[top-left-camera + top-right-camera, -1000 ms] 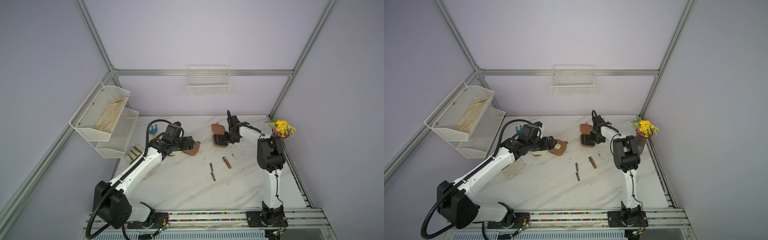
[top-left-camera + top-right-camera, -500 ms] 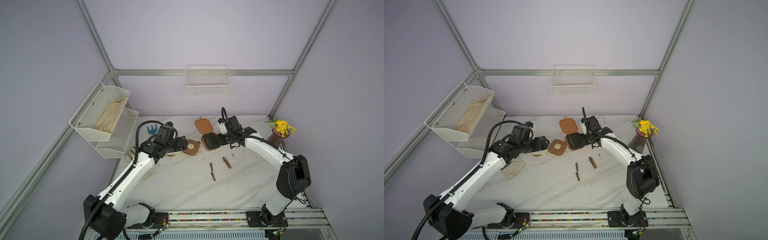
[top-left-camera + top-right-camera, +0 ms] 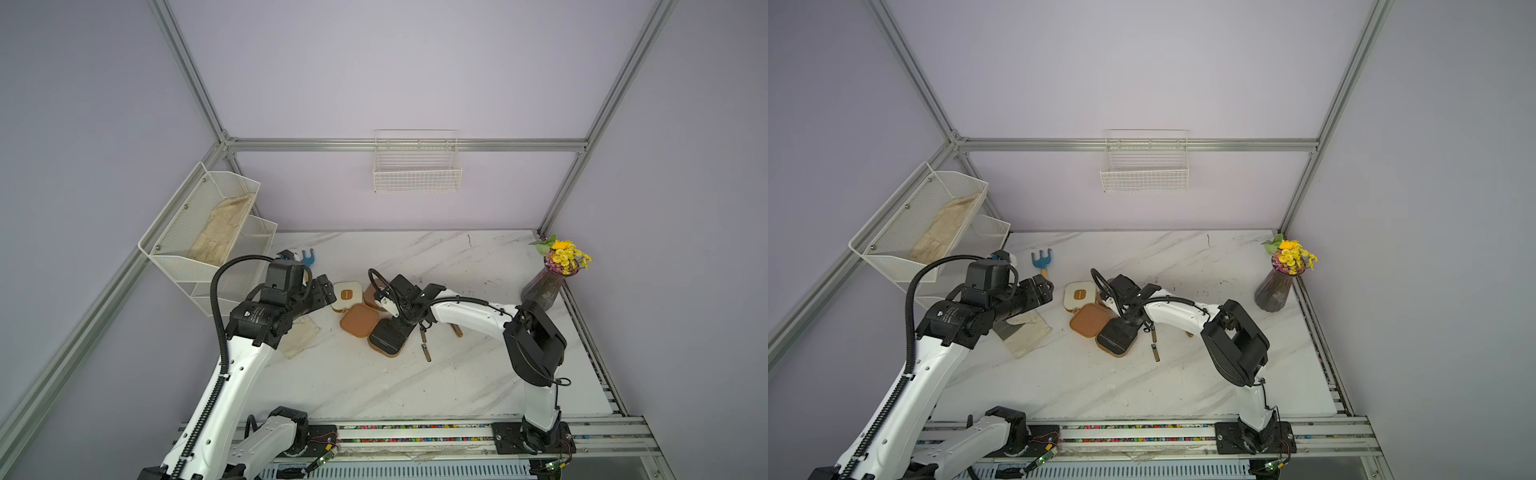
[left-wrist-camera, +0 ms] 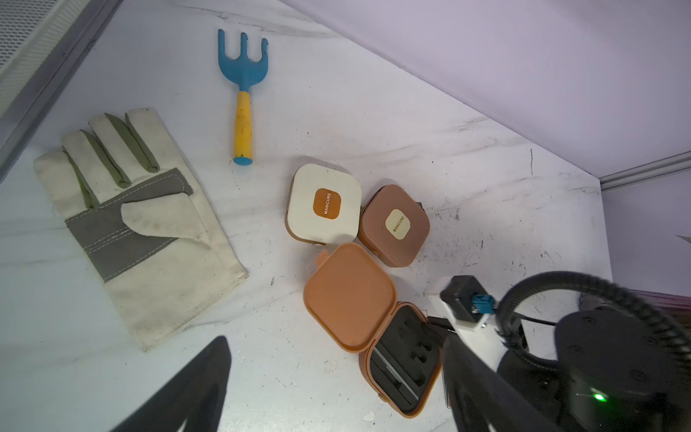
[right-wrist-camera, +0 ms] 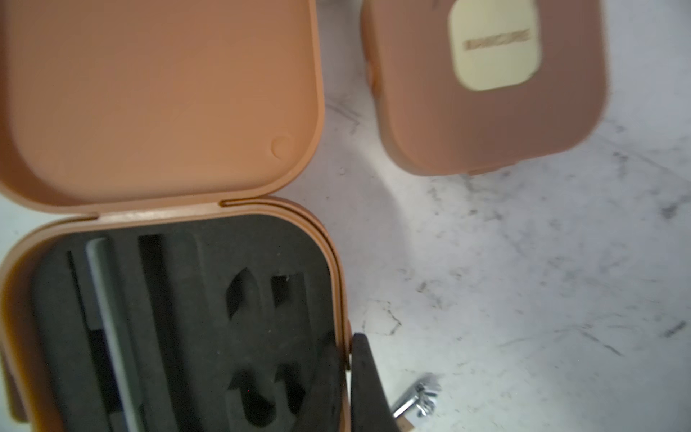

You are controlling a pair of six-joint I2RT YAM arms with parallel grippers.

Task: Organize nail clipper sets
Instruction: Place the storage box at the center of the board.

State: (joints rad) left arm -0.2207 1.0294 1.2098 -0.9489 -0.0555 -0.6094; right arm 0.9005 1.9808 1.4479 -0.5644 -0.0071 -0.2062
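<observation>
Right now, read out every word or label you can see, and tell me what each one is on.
"MANICURE": brown patch on the lid of the cream case.
"MANICURE": cream patch on the lid of the closed brown case; blurred in the right wrist view.
White print on the left arm: too small to read.
The open brown case: no text visible.

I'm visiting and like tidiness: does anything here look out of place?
Yes. The open brown case has mostly empty foam slots, while metal clippers lie loose on the table beside it. The rake and glove look unrelated.
</observation>
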